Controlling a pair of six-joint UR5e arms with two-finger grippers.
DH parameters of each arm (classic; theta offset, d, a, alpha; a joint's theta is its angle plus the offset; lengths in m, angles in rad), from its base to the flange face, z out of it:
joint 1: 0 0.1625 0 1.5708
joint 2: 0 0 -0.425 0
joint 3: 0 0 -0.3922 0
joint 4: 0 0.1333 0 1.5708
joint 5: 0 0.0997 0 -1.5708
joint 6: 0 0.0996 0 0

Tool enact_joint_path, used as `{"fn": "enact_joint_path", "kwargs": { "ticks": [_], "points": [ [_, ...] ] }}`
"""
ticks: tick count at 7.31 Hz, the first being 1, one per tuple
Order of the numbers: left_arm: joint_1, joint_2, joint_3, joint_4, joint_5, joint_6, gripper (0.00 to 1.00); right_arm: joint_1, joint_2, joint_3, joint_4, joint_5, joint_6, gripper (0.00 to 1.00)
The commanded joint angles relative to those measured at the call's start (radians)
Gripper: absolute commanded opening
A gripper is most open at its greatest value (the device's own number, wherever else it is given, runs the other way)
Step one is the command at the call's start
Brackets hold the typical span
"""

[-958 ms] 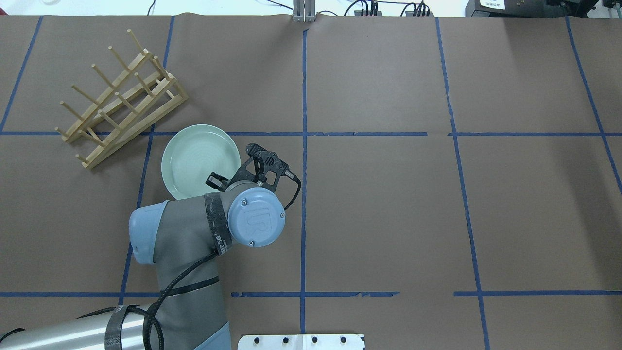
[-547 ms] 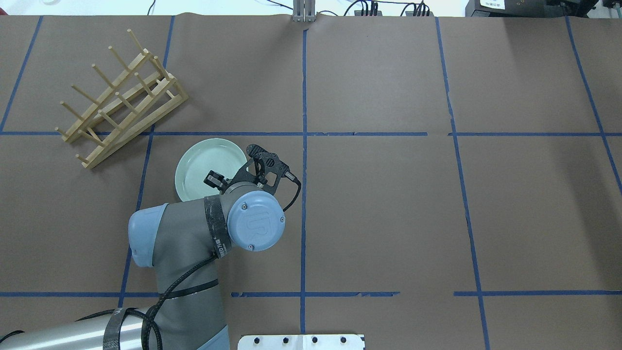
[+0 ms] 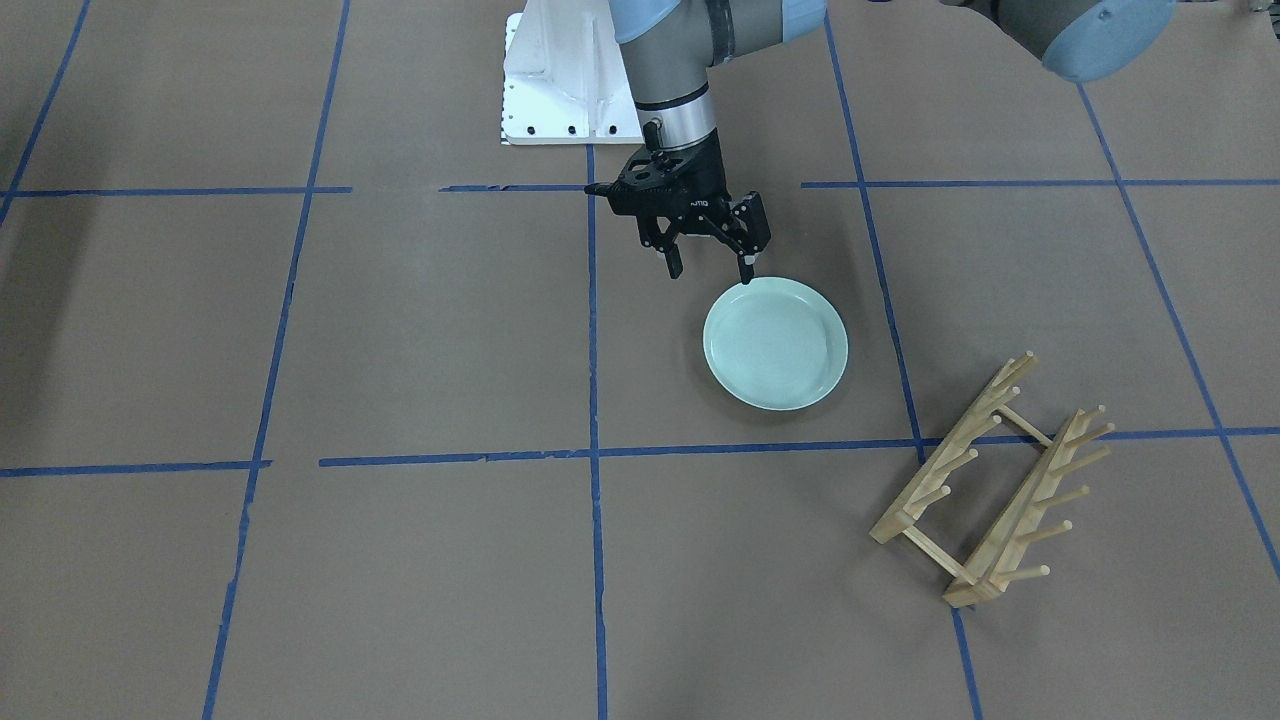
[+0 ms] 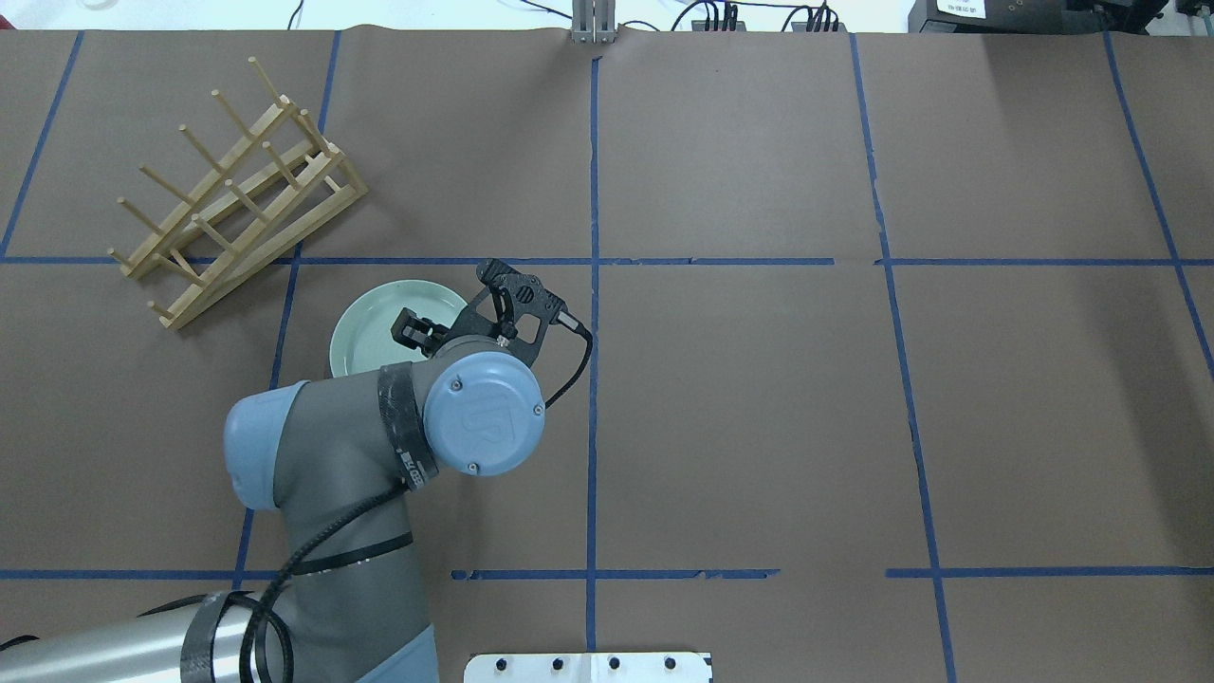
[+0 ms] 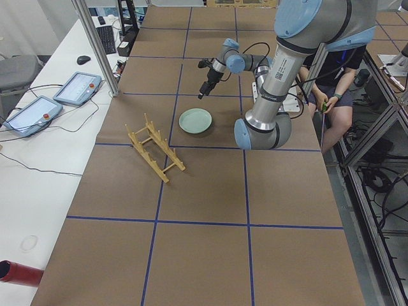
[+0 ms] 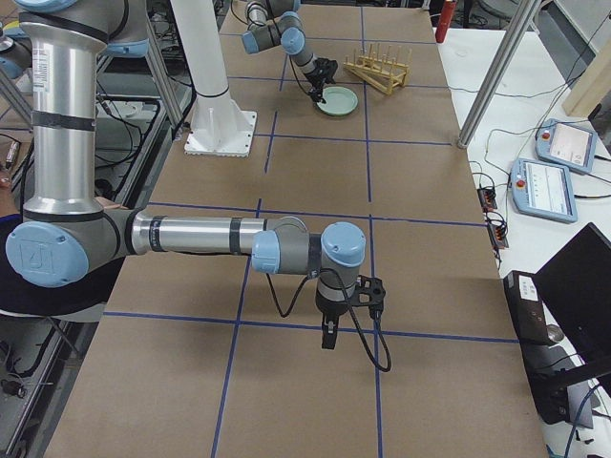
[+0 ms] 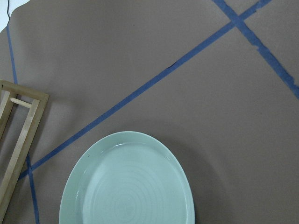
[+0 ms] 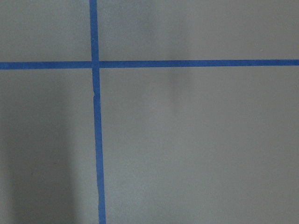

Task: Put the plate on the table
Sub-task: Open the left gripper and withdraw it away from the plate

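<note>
The pale mint-green plate point(image 3: 776, 343) lies flat on the brown table point(image 3: 400, 330). My left gripper point(image 3: 711, 272) is open and holds nothing. It hangs well above the plate's rim on the robot's side, with both fingertips clear of the rim. In the overhead view my left wrist covers part of the plate point(image 4: 375, 323). The left wrist view shows the plate point(image 7: 126, 186) below the camera. My right gripper point(image 6: 329, 334) shows only in the exterior right view, high over the table, far from the plate. I cannot tell whether it is open or shut.
The wooden peg rack point(image 3: 990, 490) stands beside the plate, on the side away from the robot's base; it also shows in the overhead view point(image 4: 237, 190). The white base plate point(image 3: 560, 90) sits at the table's robot edge. Blue tape lines grid the table point(image 4: 759, 398).
The plate has come down and now lies flat on the table. My left wrist has risen a little over it.
</note>
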Motion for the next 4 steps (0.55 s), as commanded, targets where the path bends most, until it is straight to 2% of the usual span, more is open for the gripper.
{"fn": "enact_joint_path", "kwargs": {
  "ticks": [1, 2, 4],
  "points": [
    [-0.223, 0.011, -0.043, -0.1, -0.221, 0.006, 1.0, 0.0, 0.0, 0.0, 0.0, 0.0, 0.0, 1.0],
    [-0.37, 0.026, -0.045, -0.152, -0.414, 0.018, 1.0, 0.0, 0.0, 0.0, 0.0, 0.0, 0.0, 1.0],
    [-0.639, 0.106, -0.037, -0.2, -0.648, 0.221, 1.0, 0.0, 0.0, 0.0, 0.0, 0.0, 0.0, 1.0]
  ]
}}
